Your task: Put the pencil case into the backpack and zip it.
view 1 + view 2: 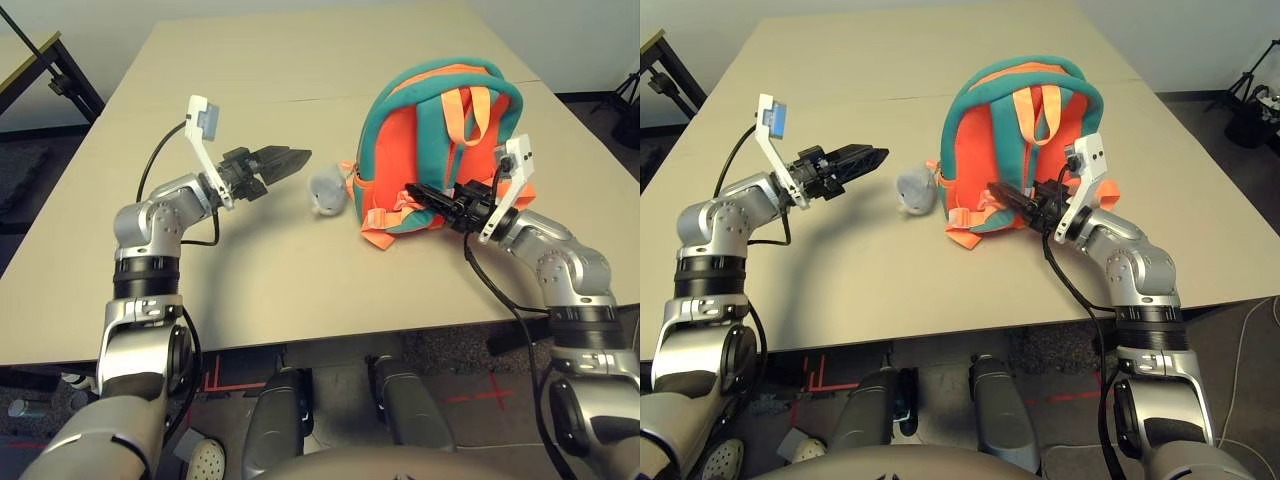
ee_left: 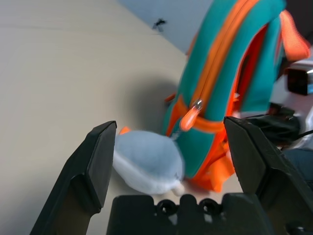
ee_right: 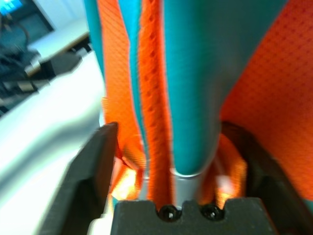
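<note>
My black two-fingered right gripper [image 1: 428,196] is spread wide around the strap webbing of the orange-and-teal fabric backpack [image 1: 432,135], upright on the table; my black left gripper [image 2: 170,161] gapes, empty, near the grey-white plush charm [image 2: 147,161].

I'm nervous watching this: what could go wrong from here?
The black right hand is open around the orange-and-teal fabric backpack's straps, so it might snag or topple the bag. The backpack's side zip looks closed, and the case seems to be inside already.
</note>
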Controlling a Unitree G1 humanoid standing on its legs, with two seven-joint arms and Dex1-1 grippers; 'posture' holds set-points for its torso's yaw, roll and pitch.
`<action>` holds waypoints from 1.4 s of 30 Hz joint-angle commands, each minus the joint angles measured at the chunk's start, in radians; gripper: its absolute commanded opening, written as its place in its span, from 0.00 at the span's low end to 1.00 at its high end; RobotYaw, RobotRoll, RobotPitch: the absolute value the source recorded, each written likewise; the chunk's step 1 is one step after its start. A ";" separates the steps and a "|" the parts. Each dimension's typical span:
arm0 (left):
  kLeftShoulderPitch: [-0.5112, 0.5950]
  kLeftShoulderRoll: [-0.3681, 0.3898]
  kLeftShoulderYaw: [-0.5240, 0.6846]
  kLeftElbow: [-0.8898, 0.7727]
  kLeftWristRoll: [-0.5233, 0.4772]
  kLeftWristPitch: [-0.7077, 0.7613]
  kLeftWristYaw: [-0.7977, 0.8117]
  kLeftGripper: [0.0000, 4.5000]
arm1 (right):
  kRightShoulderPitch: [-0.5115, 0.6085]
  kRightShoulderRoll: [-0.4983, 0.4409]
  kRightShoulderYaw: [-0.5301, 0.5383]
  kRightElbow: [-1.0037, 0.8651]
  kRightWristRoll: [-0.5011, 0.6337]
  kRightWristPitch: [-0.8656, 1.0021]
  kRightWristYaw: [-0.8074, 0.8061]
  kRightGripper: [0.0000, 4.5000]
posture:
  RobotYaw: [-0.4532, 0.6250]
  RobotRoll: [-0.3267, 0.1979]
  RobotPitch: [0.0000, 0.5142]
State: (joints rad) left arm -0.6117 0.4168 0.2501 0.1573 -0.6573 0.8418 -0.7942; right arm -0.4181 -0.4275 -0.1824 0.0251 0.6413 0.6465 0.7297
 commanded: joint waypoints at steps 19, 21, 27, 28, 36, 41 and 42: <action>0.148 0.043 0.125 -0.162 -0.088 0.053 0.168 1.00 | 0.239 -0.243 -0.372 -0.195 0.312 0.244 -0.064 0.99 | 0.30 0.62 0.31; 0.162 0.039 0.143 -0.165 -0.079 0.025 0.184 1.00 | 0.241 -0.231 -0.380 -0.162 0.258 0.187 -0.100 0.99 | 0.30 0.62 0.32; 0.200 0.010 0.187 -0.124 0.008 -0.167 0.292 1.00 | 0.182 -0.152 -0.377 0.013 0.037 -0.099 -0.271 0.99 | 0.31 0.62 0.34; 0.202 0.005 0.196 -0.110 0.020 -0.199 0.311 1.00 | 0.170 -0.143 -0.377 0.044 0.006 -0.144 -0.290 0.99 | 0.32 0.62 0.34; 0.203 0.011 0.271 0.039 0.144 -0.471 0.479 1.00 | 0.060 -0.093 -0.412 0.285 -0.095 -0.399 -0.406 0.99 | 0.34 0.62 0.34; 0.200 0.015 0.298 0.130 0.203 -0.608 0.556 1.00 | 0.031 -0.086 -0.402 0.355 -0.114 -0.493 -0.408 0.99 | 0.34 0.62 0.33; 0.200 0.015 0.298 0.139 0.207 -0.620 0.562 1.00 | 0.028 -0.085 -0.401 0.364 -0.115 -0.504 -0.408 0.99 | 0.34 0.62 0.33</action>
State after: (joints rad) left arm -0.4189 0.4255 0.5379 0.2700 -0.4673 0.2526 -0.2481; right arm -0.3846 -0.5205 -0.5719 0.3636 0.5358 0.1706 0.3273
